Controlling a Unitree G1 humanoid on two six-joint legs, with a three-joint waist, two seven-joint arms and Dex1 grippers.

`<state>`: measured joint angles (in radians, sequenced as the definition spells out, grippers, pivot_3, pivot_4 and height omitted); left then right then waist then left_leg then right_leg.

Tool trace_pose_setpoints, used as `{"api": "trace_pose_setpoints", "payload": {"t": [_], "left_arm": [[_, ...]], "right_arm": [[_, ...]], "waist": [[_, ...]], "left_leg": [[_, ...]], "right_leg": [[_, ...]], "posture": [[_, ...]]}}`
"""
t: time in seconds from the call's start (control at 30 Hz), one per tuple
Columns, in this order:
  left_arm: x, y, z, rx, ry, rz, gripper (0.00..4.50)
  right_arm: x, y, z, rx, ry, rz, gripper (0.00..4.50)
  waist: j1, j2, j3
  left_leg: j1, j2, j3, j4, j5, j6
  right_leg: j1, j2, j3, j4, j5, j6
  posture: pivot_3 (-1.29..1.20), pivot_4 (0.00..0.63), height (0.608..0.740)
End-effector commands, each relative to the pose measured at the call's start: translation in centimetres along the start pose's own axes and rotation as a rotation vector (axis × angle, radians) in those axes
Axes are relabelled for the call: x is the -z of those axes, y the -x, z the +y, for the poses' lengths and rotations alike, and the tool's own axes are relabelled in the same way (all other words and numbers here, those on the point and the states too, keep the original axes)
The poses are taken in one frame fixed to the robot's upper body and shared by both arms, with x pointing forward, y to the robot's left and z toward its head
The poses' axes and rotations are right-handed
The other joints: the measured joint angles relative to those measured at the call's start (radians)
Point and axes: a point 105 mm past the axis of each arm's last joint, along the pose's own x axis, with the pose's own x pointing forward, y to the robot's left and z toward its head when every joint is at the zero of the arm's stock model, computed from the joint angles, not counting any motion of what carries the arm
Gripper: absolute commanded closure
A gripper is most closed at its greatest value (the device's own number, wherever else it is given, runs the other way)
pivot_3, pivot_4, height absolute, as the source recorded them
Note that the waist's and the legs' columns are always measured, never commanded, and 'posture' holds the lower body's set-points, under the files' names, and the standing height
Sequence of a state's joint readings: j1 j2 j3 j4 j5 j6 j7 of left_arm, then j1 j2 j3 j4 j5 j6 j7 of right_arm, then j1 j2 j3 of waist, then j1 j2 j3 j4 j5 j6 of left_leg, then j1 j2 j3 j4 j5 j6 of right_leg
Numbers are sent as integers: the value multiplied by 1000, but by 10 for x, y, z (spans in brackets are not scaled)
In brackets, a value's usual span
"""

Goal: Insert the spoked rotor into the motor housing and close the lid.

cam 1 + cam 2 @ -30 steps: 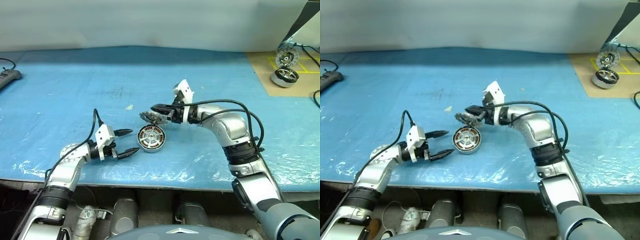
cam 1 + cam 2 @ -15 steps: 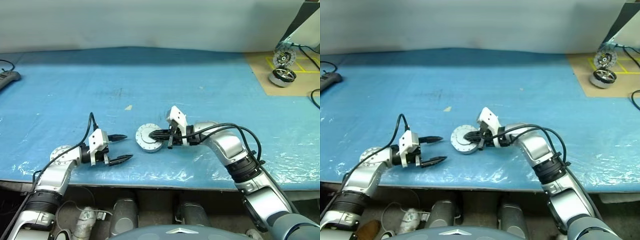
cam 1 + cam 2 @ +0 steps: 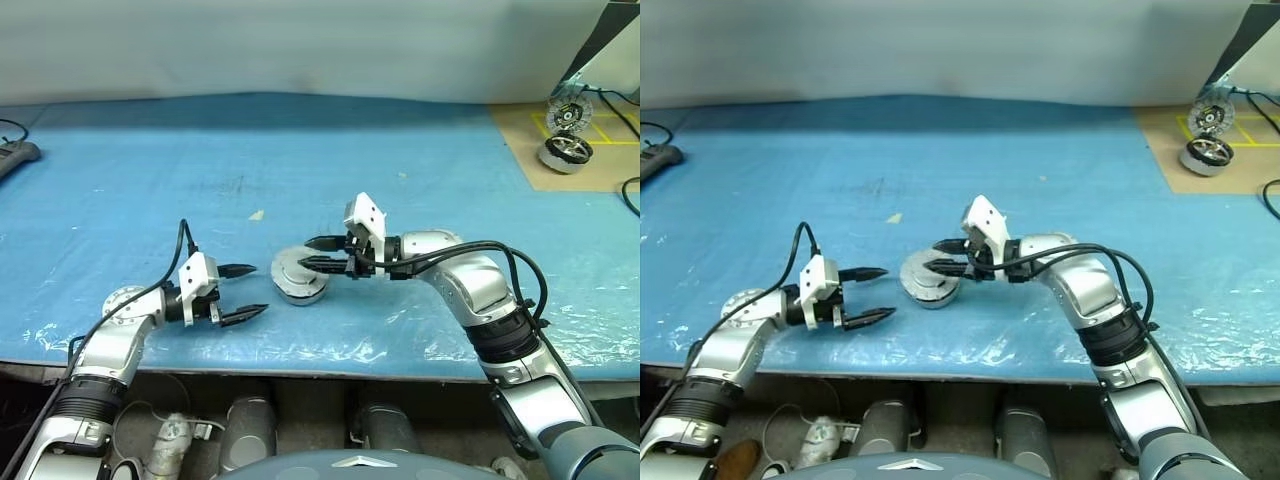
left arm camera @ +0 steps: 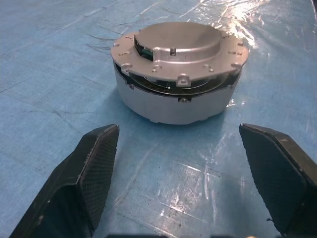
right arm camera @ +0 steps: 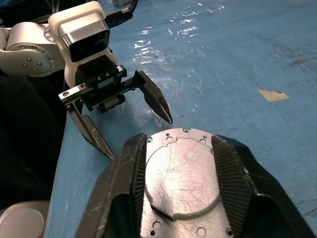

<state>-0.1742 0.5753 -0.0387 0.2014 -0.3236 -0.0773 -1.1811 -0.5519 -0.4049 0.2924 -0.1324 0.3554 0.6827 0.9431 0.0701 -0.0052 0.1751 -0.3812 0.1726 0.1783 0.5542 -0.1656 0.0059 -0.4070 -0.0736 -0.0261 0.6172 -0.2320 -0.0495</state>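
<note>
Presently: motor housing [image 3: 299, 281] near the desk's front edge, lid [image 4: 178, 47] resting atop, plain face up. Likely heavy, rigid, smooth metal; best gripped across its rim. Right gripper [image 3: 320, 254] spread just above it; left gripper [image 3: 243, 292] spread beside it. Spare motor parts [image 3: 566, 140] at far right corner, well apart.

Bright even overhead light, white glare on the blue table cover [image 4: 208, 173], soft shadows, near fingertips perhaps slightly blurred
</note>
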Motion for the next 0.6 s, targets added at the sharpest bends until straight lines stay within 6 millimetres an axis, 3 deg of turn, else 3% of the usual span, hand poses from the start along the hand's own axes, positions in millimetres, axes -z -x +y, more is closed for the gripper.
{"api": "trace_pose_setpoints", "payload": {"t": [0.03, 0.13, 0.3, 0.6], "left_arm": [[-11, -1, 4, -10, -37, -27, 339], [-11, -1, 4, -16, -44, -25, 339], [-13, -3, 1, -19, -38, -34, 339], [-14, -5, 0, -26, -38, -36, 339]], "right_arm": [[-5, -7, 6, -31, 55, -2, 1081], [-2, -15, 7, -36, 52, 5, 29], [9, -25, -10, 74, 54, 45, 29], [21, -23, -2, 37, 87, 70, 29]], "waist": [[0, 0, 0], [-1, 0, 0], [-1, 0, 0], [-1, 0, 0]], "left_leg": [[0, 0, 0, 0, 0, 0], [0, 0, 0, 0, 0, 0], [0, 0, 0, 0, 0, 0], [-1, 0, 0, 0, 0, -1]], "right_leg": [[0, 0, 0, 0, 0, 0], [0, 0, 0, 0, 0, 0], [0, 0, 0, 0, 0, 0], [0, 0, 0, 0, 0, 0]], "posture": [[0, 150, 740], [0, 150, 740], [0, 150, 740], [0, 150, 740]]}}
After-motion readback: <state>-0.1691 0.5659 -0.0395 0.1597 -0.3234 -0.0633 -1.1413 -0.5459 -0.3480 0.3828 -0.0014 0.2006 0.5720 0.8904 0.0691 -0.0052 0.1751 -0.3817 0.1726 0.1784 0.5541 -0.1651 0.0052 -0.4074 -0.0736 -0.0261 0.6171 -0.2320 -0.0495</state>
